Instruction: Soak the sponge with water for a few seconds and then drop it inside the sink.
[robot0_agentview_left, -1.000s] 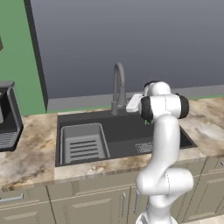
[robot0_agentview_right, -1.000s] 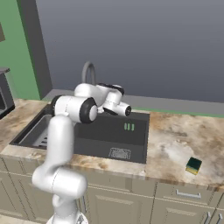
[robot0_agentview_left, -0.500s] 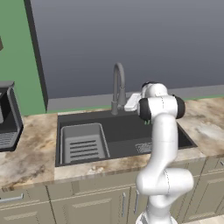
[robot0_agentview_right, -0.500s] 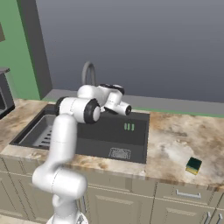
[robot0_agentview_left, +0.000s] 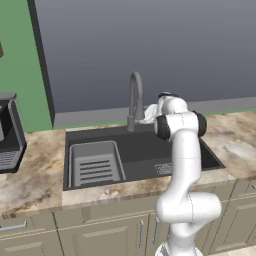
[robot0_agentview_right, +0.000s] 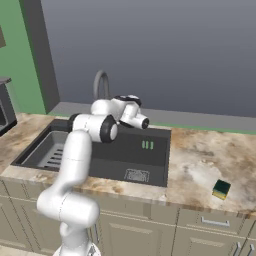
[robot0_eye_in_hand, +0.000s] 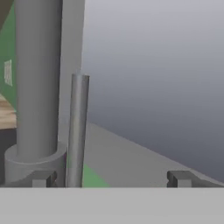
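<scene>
The marble counter (robot0_agentview_right: 210, 160) runs wide across the kitchen, and sunk into it is the sink (robot0_agentview_left: 145, 150), a dark charcoal basin with the grey slotted rack (robot0_agentview_left: 95, 165) at one end and the square drain grate (robot0_agentview_right: 136, 175) near the front wall. The white arm (robot0_agentview_left: 182, 165) rises from the base and bends over the basin, hand up at the back rim. The gooseneck faucet (robot0_agentview_left: 135, 100) stands right there; in the hand view its thick column (robot0_eye_in_hand: 37, 87) sits just past one fingertip, with a thin grey lever (robot0_eye_in_hand: 78, 131) upright beside it, inside the gap. The gripper (robot0_eye_in_hand: 111, 178) is spread wide, only the lever between the two dark fingertips (robot0_eye_in_hand: 181, 178), both apart from the faucet base. And the sponge (robot0_agentview_right: 221, 189)? Well away from those fingers, lying on the counter far off to the side of the sink, near the front edge, yellow with its dark green face showing.
</scene>
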